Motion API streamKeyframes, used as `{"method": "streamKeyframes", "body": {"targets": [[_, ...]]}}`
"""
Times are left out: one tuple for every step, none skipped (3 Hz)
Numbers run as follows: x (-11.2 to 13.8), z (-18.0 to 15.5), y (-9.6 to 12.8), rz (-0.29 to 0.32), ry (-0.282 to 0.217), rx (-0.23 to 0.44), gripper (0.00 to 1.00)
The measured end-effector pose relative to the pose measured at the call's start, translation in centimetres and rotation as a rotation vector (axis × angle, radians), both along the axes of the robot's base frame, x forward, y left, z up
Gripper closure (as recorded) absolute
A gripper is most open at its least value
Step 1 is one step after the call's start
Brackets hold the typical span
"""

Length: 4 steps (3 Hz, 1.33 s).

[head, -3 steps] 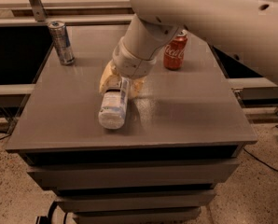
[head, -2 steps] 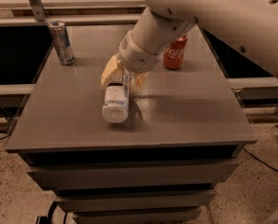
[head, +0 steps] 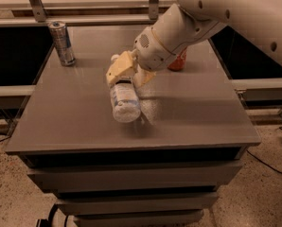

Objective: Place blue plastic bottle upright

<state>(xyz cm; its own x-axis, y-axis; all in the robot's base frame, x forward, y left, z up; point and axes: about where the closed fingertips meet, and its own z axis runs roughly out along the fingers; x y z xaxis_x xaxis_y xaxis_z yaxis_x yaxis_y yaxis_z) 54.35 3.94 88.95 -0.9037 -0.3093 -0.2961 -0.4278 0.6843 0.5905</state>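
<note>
The bottle [head: 125, 103] lay on its side near the middle of the desk [head: 198, 117], slightly left of centre in the frame. Its long axis ran from the upper part of the frame down toward the lower edge, the wide end facing the viewer. Its far, upper end reached up into the tool [head: 129, 79], so the bottle lay directly below the tool in the frame and touched it. The tool sat low over the desk at that upper end, its yellowish parts showing on either side of the bottle. It was pinching the bottle. The white arm [head: 193, 25] came down to the tool from the upper right of the frame.

By count, there was one bottle, one tool and one desk. There were two cans: a silver can [head: 63, 44] standing upright at the upper left of the desk, well apart from the bottle, and a red can [head: 178, 61] right of the tool, largely hidden behind the arm.
</note>
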Motion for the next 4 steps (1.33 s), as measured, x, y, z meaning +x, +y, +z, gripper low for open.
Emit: {"method": "streamKeyframes", "body": {"targets": [[-0.11,0.20,0.11,0.060,-0.054,0.006,1.00],[-0.11,0.19,0.14,0.060,-0.054,0.005,1.00],[-0.25,-0.09,-0.17,0.099,-0.107,-0.002,1.00],[-0.51,-0.18,-0.79,0.176,-0.199,0.025,1.00]]}}
